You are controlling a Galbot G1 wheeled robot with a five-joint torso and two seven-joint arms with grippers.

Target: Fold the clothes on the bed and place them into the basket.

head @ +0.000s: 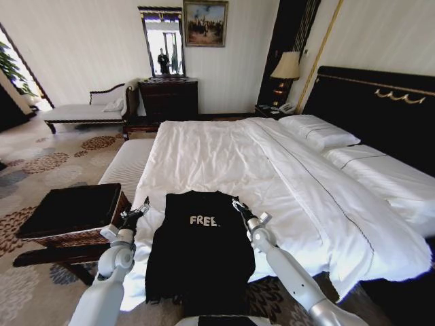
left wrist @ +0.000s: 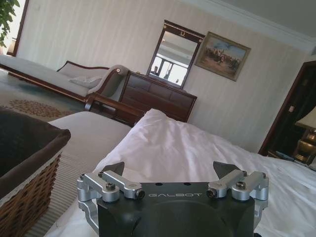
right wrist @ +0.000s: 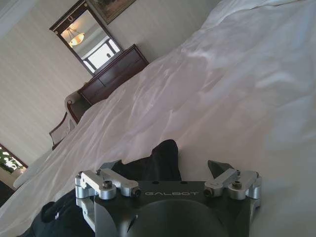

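Head view: a black sleeveless shirt point(head: 200, 255) with white "FREE" lettering lay flat at the near side edge of a very large bed point(head: 224, 159) with a white duvet, its hem hanging over the edge at about 6 o'clock. The left gripper point(head: 141, 210) sat at the shirt's 10 o'clock corner, just beside the shoulder; the right gripper point(head: 237, 203) sat at the 2 o'clock corner, at the other shoulder. A rectangular brown woven wicker basket point(head: 68, 238) with black lining stood at 9 o'clock from the shirt, on a pale striped upholstered bench point(head: 126, 166).

In the left wrist view, the left gripper point(left wrist: 170, 173) had its fingers spread apart above the white duvet, the basket point(left wrist: 27, 197) close by. In the right wrist view, the right gripper point(right wrist: 168, 170) was likewise spread wide, with a black fold of the shirt point(right wrist: 158, 160) lying between its fingers.
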